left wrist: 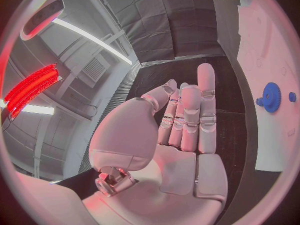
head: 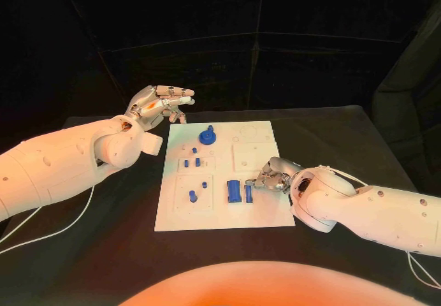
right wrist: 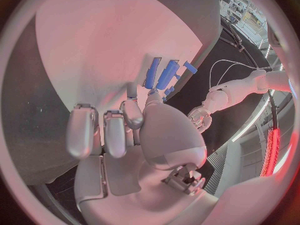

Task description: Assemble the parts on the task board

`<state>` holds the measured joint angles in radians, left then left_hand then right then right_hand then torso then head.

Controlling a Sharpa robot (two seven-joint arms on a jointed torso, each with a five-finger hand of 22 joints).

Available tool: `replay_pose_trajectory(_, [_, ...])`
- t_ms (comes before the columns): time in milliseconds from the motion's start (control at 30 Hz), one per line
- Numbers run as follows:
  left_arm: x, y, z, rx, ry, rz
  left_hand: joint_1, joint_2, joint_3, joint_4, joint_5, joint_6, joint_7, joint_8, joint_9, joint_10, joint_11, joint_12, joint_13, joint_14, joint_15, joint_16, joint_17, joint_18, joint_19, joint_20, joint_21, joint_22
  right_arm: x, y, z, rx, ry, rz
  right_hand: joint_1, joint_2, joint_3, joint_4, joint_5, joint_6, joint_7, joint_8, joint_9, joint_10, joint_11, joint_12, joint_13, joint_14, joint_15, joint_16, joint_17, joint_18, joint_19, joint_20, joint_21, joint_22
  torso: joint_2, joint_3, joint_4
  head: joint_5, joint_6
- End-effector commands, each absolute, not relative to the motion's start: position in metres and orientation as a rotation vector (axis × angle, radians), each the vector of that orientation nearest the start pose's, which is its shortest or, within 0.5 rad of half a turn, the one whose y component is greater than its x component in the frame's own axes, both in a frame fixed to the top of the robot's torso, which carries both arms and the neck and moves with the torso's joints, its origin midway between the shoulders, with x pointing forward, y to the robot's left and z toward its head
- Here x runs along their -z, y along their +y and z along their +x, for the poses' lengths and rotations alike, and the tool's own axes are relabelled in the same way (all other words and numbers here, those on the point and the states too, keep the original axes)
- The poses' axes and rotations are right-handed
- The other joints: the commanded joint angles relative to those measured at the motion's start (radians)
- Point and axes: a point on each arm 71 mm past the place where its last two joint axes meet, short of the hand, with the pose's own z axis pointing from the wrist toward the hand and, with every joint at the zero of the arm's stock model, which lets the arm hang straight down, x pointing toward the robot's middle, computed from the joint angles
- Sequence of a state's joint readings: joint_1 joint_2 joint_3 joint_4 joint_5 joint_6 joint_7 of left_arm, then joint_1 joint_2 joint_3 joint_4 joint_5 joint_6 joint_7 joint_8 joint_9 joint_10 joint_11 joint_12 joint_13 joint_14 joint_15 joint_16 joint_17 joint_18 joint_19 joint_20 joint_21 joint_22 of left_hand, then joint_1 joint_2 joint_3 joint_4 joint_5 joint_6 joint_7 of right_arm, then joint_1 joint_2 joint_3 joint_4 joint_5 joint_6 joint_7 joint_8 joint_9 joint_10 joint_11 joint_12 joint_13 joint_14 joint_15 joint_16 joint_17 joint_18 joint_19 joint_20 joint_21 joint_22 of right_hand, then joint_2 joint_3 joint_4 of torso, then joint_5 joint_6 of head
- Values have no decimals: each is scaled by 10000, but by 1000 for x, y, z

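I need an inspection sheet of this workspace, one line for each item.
Surface: black table, task board at its middle.
Job's things: blue gear at the board's far end; small blue parts at mid-board; two long blue bars near the right hand.
Clutter: nothing seen.
Hands: left hand raised off the board's far left corner, holding nothing; right hand over the board's right edge, grip unclear.
Cables: white cable under left arm.
Surroundings: dark curtain behind.

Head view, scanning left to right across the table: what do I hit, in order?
left hand → blue gear on the task board → pair of long blue bars → right hand
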<state>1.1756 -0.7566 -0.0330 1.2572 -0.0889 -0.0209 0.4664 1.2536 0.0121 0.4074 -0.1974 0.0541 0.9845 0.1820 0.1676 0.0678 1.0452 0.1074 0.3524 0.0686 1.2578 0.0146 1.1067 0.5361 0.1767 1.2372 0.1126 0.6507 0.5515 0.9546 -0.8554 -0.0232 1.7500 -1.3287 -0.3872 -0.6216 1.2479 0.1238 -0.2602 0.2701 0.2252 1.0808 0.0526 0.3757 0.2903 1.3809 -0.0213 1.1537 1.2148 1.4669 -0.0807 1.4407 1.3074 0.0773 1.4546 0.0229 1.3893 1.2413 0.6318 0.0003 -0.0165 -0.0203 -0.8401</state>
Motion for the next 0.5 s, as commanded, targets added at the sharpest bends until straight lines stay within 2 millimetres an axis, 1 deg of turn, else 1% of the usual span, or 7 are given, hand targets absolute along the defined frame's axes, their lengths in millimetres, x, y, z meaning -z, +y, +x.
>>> replay_pose_trajectory(33, [197, 231, 525, 16818, 14512, -9677, -32, 48, 35, -39, -14, -24, 17, 42, -7, -57, -24, 60, -12, -67, 6, -34, -15, 58, -59, -7, -50, -16, 277, -173, 394, -4598, 20574, 3247, 162, -9, 4, -79, 101, -45, -18, 44, 17, 82, -21, 42, 25, 682, -84, 40, 774, -120, 21, -30, 34, 12, 2, 1, 13, -11, -17])
replay_pose_trajectory(167, [197, 231, 525, 16821, 14526, -9679, -32, 48, 35, -39, -14, -24, 17, 42, -7, -57, -24, 60, -12, -67, 6, -34, -15, 58, -59, -7, -50, -16, 278, -173, 395, -4556, 20666, 3181, 287, -9, 16, -151, 171, -47, -18, 49, 34, 92, -22, 59, 47, 683, -86, 44, 781, -122, 23, -30, 36, 19, 6, 9, 11, -2, -24])
replay_pose_trajectory(200, [197, 231, 525, 16822, 14529, -9680, -32, 48, 35, -39, -14, -24, 17, 42, -7, -57, -24, 60, -12, -67, 6, -34, -15, 58, -59, -7, -50, -16, 278, -172, 395, -4548, 20694, 3159, 323, -17, 17, -176, 182, -50, -18, 50, 38, 89, -22, 53, 43, 683, -86, 43, 780, -122, 23, -31, 36, 21, 2, 9, 3, 1, -27])
replay_pose_trajectory(400, [197, 231, 525, 16824, 14541, -9681, -32, 48, 35, -39, -14, -24, 17, 42, -7, -57, -24, 60, -12, -67, 6, -34, -15, 58, -59, -7, -50, -16, 279, -171, 395, -4510, 20807, 3040, 771, -110, 67, -515, 224, -67, -37, 59, 75, 87, -40, 46, 57, 683, -100, 45, 785, -123, 25, -40, 39, 33, 2, 5, -12, -2, -46])
replay_pose_trajectory(433, [197, 231, 525, 16824, 14542, -9682, -32, 48, 35, -39, -14, -24, 17, 42, -7, -57, -24, 60, -12, -67, 6, -34, -15, 58, -59, -7, -50, -16, 279, -171, 395, -4499, 20805, 3010, 901, -135, 89, -619, 195, -71, -43, 60, 84, 85, -47, 42, 58, 683, -105, 46, 787, -123, 25, -45, 38, 34, 3, 3, -14, -2, -48])
replay_pose_trajectory(500, [197, 231, 525, 16825, 14548, -9683, -32, 48, 35, -39, -14, -24, 17, 42, -7, -57, -24, 60, -12, -67, 6, -34, -15, 58, -59, -7, -50, -16, 279, -170, 395, -4463, 20770, 2926, 1125, -169, 132, -811, -39, -73, -49, 64, 102, 82, -54, 32, 61, 684, -113, 50, 796, -124, 26, -53, 39, 41, 6, 2, -7, -6, -55])
